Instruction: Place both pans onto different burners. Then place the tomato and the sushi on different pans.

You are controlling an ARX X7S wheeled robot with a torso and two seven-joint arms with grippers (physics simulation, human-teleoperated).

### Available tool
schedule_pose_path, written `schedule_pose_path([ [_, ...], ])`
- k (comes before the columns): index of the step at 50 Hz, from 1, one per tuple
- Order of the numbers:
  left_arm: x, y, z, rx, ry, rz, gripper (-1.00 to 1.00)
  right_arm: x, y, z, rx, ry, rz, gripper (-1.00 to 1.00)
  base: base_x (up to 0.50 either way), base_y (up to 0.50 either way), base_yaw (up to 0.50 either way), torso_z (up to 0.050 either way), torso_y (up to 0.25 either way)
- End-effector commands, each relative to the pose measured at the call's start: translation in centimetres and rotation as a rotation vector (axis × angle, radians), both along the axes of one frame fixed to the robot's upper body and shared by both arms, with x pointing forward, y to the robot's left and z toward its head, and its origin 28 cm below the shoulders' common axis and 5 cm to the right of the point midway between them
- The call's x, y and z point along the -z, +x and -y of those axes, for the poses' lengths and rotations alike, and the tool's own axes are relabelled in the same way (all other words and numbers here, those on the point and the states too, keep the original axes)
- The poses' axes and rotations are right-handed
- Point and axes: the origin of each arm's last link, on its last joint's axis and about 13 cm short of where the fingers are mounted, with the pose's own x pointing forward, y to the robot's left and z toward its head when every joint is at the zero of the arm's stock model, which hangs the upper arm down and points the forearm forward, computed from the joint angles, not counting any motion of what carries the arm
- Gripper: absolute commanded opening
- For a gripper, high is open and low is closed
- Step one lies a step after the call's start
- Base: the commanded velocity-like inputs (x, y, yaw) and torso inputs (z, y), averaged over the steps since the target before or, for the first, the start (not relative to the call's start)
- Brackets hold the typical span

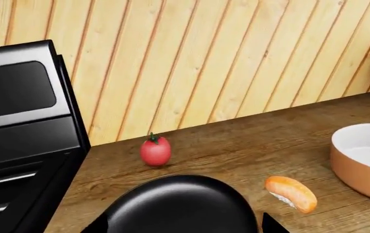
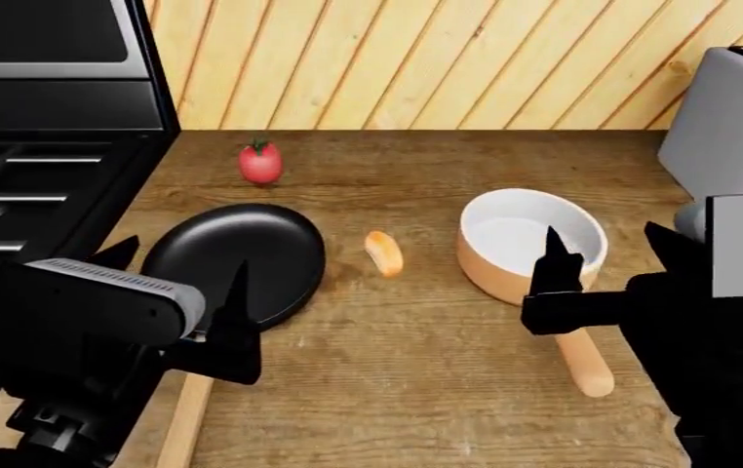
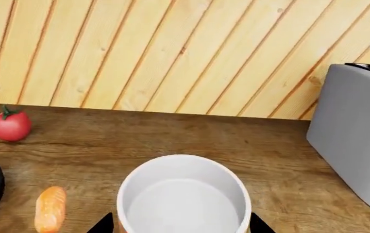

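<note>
Nothing done yet, both pans are on the wooden counter (image 2: 410, 380), none on the stove (image 2: 33, 210), and both foods lie on bare wood. Using the stove as reference: its burners sit under the grates at the far left, only partly in view, nothing on them. Your left gripper (image 2: 176, 297) is next to the stove's front corner, fingers spread wide, nothing held, poised over the near edge of the frying pan (image 2: 235, 258) where the wooden handle starts. That pan rests on the counter just beside the stove's edge. The tomato (image 2: 259, 163) stands a bit beyond it, near the back wall, close to the stove. The sushi (image 2: 383, 253) is farther from the stove, between the two pans, touching neither. The saucepan (image 2: 527, 244) is farther out again, empty. Your right gripper (image 2: 606, 263) is farthest from the stove, fingers wide apart over the saucepan's near rim and handle, gripping nothing. Left to do: both pans to separate burners, then one food per pan
</note>
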Motion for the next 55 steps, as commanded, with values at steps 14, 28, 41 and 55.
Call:
schedule_pose_path([
  [14, -0.1, -0.1, 0.0, -0.007, 0.006, 0.007, 1.00, -0.1, 3.7, 1.3, 0.088, -0.042, -0.298, 1.00, 0.00, 0.00, 0.00, 0.000, 0.000],
  [28, 0.1, -0.3, -0.2, -0.010, 0.004, 0.007, 1.00, 1.8, 3.7, 0.7, 0.061, -0.051, -0.364, 1.00, 0.00, 0.00, 0.00, 0.000, 0.000],
  [41, 0.3, -0.5, -0.2, -0.012, 0.004, 0.005, 1.00, 2.9, 3.8, 0.0, 0.033, -0.067, -0.398, 1.00, 0.00, 0.00, 0.00, 0.000, 0.000],
  [55, 0.2, -0.5, -0.1, -0.008, -0.004, 0.004, 1.00, 4.1, 4.4, 0.0, 0.028, -0.046, -0.437, 1.00, 0.00, 0.00, 0.00, 0.000, 0.000],
])
